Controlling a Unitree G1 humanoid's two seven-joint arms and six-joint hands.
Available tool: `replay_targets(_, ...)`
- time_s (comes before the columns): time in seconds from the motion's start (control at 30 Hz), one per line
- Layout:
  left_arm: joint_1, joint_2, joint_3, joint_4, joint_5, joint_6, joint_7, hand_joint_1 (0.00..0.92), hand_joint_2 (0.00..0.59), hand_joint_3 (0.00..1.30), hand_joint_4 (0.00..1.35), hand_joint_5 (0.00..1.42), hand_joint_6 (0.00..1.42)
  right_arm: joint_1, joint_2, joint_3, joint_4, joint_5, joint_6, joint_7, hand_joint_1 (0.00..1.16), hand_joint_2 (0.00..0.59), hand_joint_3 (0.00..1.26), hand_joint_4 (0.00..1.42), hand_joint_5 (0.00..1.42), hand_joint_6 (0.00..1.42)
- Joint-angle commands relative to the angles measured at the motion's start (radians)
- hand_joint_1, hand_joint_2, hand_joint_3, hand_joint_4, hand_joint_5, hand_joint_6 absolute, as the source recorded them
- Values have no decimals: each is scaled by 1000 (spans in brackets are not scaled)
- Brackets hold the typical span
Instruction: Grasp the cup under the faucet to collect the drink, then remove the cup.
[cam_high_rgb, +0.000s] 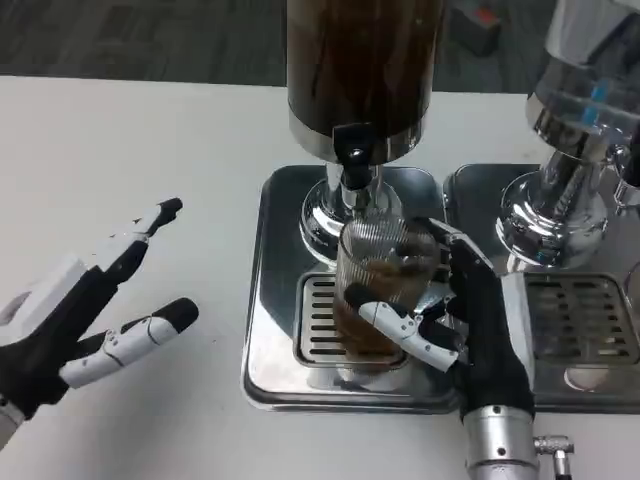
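Note:
A clear ribbed cup (378, 290) stands on the drip grille under the black faucet (353, 158) of the dark drink dispenser (362, 70). Brown drink fills part of the cup. My right hand (470, 325) grips the cup from its right side, with fingers (400, 328) wrapped across its front. My left hand (90, 310) hovers over the white table at the left, fingers spread, holding nothing, well away from the cup.
The dispenser sits on a steel drip tray (270, 300). A second dispenser (575, 130) with its own tray (590, 330) stands close on the right, beside my right forearm. White table (150, 140) stretches to the left.

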Motion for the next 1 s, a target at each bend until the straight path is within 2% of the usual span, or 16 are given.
replay_targets(0.03, -11, 2, -16, 11, 4, 0, -7, 0, 161, 0, 0, 0, 0, 8, 67, 10, -49, -11, -8, -36, 1005, 212, 375, 554, 751, 1066)
replay_targets(0.53, -30, 1, -56, 36, 11, -7, -12, 0, 155, 0, 0, 0, 0, 73, 38, 13, -169, -83, 30, -57, 1005, 212, 382, 570, 781, 1120)
replay_targets(0.8, -35, 5, -73, 51, 14, -13, -9, 0, 158, 0, 0, 0, 0, 104, 12, 3, -230, -110, 58, -42, 1005, 212, 389, 587, 801, 1147)
replay_targets(1.0, -40, 1, -84, 57, 15, -16, -8, 0, 160, 0, 0, 0, 0, 137, 8, 3, -256, -121, 72, -33, 1005, 212, 389, 587, 802, 1160)
